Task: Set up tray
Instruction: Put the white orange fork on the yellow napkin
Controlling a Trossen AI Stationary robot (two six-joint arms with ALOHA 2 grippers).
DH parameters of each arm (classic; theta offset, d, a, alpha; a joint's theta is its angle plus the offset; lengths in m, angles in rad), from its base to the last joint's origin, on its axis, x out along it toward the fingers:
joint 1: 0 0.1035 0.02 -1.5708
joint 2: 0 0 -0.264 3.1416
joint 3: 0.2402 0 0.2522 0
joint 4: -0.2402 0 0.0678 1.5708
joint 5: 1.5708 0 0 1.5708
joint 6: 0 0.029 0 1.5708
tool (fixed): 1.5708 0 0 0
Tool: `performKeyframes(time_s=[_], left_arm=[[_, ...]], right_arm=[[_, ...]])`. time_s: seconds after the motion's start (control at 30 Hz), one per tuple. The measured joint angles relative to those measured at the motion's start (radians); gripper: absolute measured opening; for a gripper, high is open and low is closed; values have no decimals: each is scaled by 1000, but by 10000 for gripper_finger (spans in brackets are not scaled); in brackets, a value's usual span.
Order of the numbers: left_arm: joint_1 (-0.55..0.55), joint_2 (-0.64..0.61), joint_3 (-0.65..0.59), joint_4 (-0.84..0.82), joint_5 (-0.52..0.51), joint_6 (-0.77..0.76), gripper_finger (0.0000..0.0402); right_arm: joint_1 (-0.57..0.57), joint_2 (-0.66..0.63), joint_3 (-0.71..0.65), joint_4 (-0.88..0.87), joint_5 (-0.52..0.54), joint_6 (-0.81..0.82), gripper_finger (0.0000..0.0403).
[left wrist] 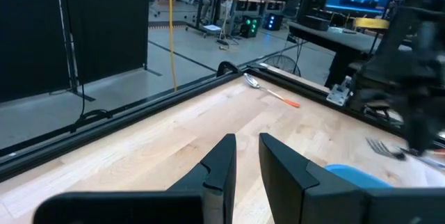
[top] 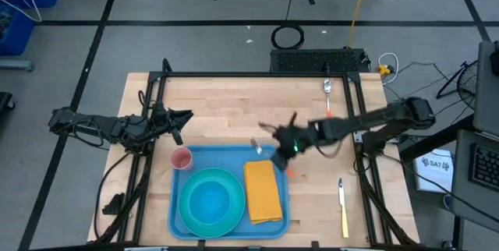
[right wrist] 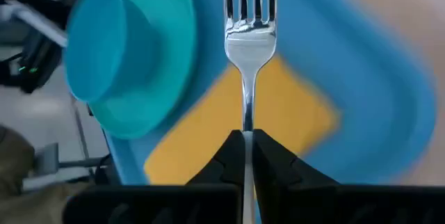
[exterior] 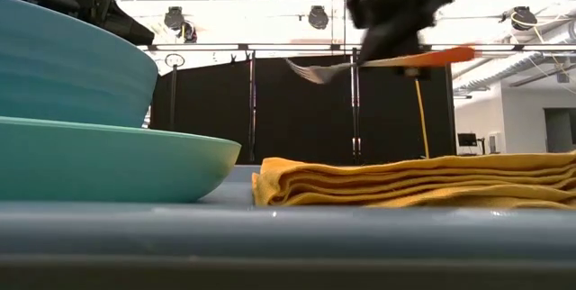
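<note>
The light-blue tray (top: 274, 218) lies at the table's near middle. On it are a teal plate (top: 234, 218) with a blue bowl (top: 209, 200), a pink cup (top: 182, 158) and a folded yellow napkin (top: 263, 192). My right gripper (top: 282, 151) is above the tray's far right corner, shut on a fork (exterior: 360, 65) with an orange handle (exterior: 441, 56). The fork's tines (top: 256, 148) point toward the table's left. My left gripper (top: 185, 116) waits beyond the tray's far left corner, open by a narrow gap and empty. My right gripper pinches the fork's thin metal neck (right wrist: 247, 123) between its two fingers, near where the orange handle begins. The fingers come from above, pointing down, and lie across the fork. The fork is level and lifted clear above the napkin (exterior: 423, 182).
A spoon with an orange handle (top: 328, 95) lies on the far right of the table and also shows in the left wrist view (left wrist: 268, 90). A knife with a yellow handle (top: 343, 204) lies right of the tray. Bare wood lies beyond the tray.
</note>
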Motion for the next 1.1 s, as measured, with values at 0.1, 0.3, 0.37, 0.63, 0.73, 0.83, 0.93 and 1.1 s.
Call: performKeyframes(time_s=[0.1, 0.3, 0.37, 0.63, 0.73, 0.83, 0.93, 1.1], left_arm=[[0, 0, 0, 1, 0, -1, 67], [0, 0, 0, 14, 0, -19, 67], [0, 0, 0, 15, 0, -33, 67], [0, 0, 0, 10, 0, -63, 67], [0, 0, 0, 10, 0, -77, 67], [0, 0, 0, 7, 0, -93, 67], [0, 0, 0, 8, 10, -93, 67], [0, 0, 0, 9, 25, -93, 67]], right_arm=[[132, 0, -2, -61, 69, 251, 1], [298, 44, -1, 35, 236, 611, 1], [331, 80, -1, 80, 315, 681, 1], [373, 285, -1, 312, 420, 756, 1], [373, 366, 27, 440, 417, 751, 1], [373, 407, 70, 438, 414, 727, 1], [373, 410, 87, 407, 459, 723, 1], [381, 410, 88, 388, 636, 719, 1]])
